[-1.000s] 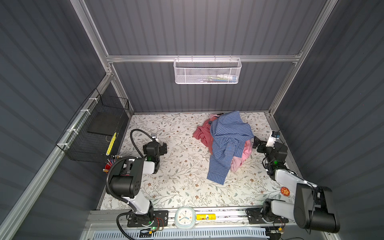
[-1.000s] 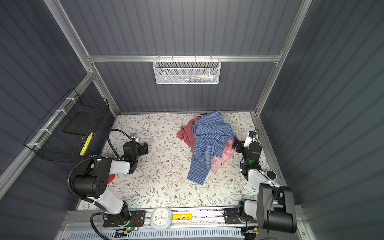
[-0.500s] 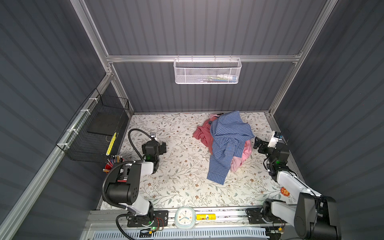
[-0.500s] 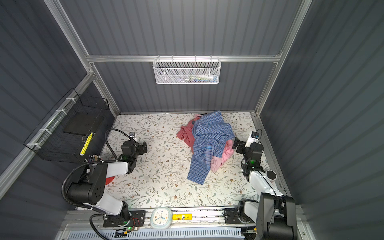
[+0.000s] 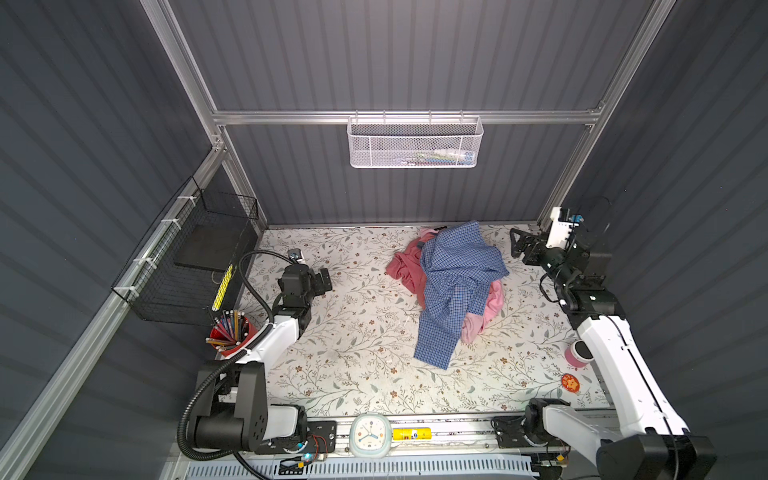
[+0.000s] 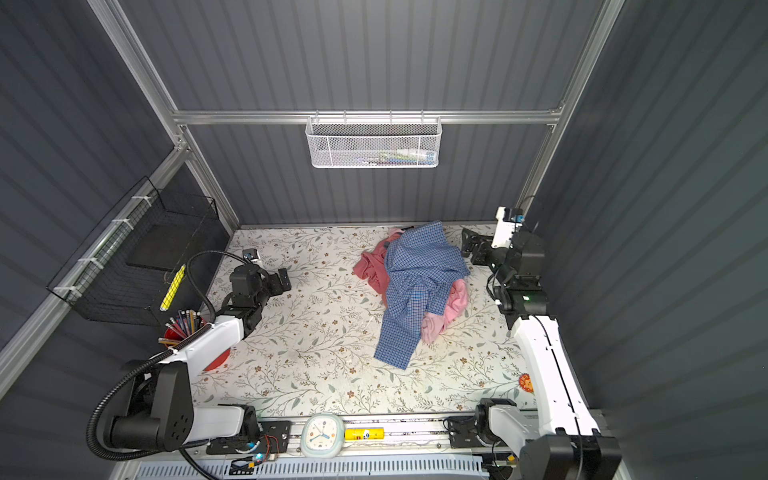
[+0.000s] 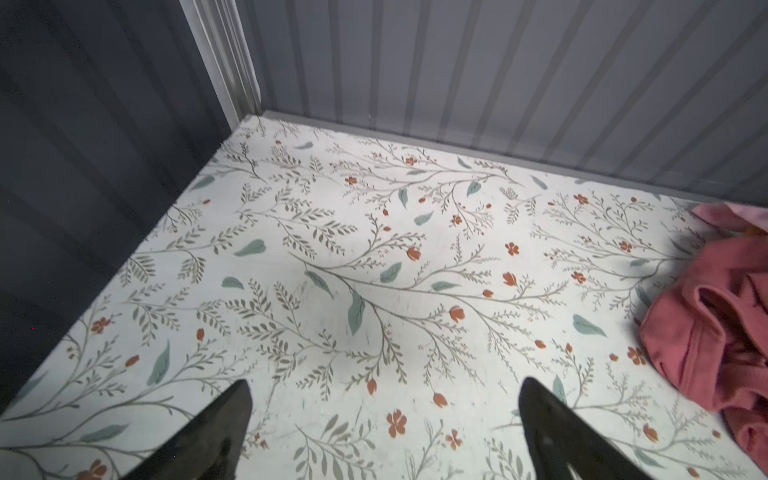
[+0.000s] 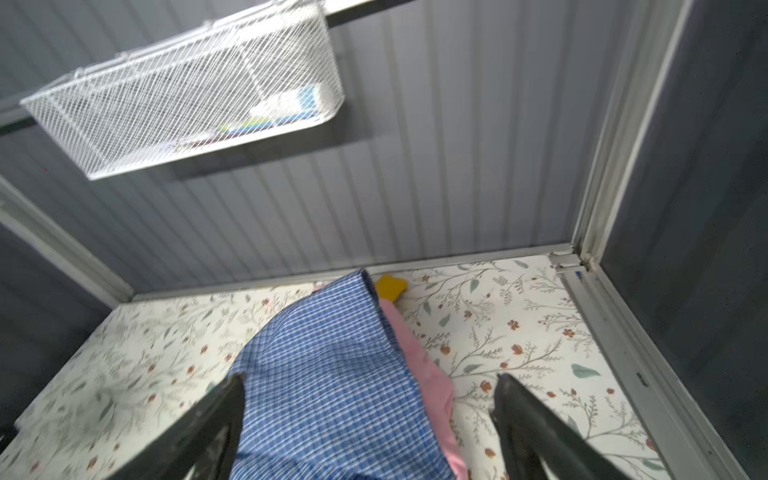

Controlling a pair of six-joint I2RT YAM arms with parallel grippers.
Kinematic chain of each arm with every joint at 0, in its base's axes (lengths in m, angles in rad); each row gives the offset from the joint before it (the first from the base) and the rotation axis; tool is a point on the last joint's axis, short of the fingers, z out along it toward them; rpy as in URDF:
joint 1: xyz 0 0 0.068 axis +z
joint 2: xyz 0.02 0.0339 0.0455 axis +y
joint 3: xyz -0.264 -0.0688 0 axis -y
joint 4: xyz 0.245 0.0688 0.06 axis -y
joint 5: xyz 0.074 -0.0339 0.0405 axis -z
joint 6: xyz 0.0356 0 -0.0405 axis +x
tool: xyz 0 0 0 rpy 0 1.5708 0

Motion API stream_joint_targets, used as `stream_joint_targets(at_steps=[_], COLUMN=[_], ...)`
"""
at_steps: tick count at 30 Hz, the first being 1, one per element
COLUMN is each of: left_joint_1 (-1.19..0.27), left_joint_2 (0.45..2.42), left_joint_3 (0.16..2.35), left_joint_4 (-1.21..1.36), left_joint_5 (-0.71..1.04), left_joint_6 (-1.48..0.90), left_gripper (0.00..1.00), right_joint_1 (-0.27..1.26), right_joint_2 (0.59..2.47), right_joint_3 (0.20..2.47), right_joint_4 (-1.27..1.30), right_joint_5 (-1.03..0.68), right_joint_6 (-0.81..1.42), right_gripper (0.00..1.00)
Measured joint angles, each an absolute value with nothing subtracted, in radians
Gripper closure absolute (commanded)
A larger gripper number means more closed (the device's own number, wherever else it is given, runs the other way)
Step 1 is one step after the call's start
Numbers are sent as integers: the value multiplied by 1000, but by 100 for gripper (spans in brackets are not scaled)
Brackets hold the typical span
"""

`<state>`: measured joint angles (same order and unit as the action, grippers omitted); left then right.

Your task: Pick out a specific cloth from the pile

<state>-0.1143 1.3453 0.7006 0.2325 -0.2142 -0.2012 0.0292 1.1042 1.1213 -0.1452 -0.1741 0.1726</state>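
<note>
On the desk, far middle: pile; salmon cloth showing at its left, under the checked shirt. Right claw has risen beside the pile, spread, empty. Left claw spread, empty. Grasp pending.

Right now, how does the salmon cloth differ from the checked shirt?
The cloth is plain salmon-red; the shirt is blue-and-white checked. The shirt lies on top; the cloth is partly under it. The shirt trails a long part frontward; the cloth is bunched. Both are crumpled and touching.
</note>
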Motion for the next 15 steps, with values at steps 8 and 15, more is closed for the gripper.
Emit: stream_joint_targets(at_steps=[8, 15], left_joint_1=[-114, -114], left_joint_2=[1345, 1328], left_joint_3=[701, 701], left_joint_4=[182, 164], left_joint_5=[-155, -154], left_joint_6=[-276, -297], left_gripper=[0, 0], right_joint_1=[341, 557], right_joint_2=[1348, 1604], right_joint_3=[1473, 1712], right_joint_4=[-454, -709], right_joint_5=[-34, 163], right_joint_6=[-22, -178], right_gripper=[10, 14])
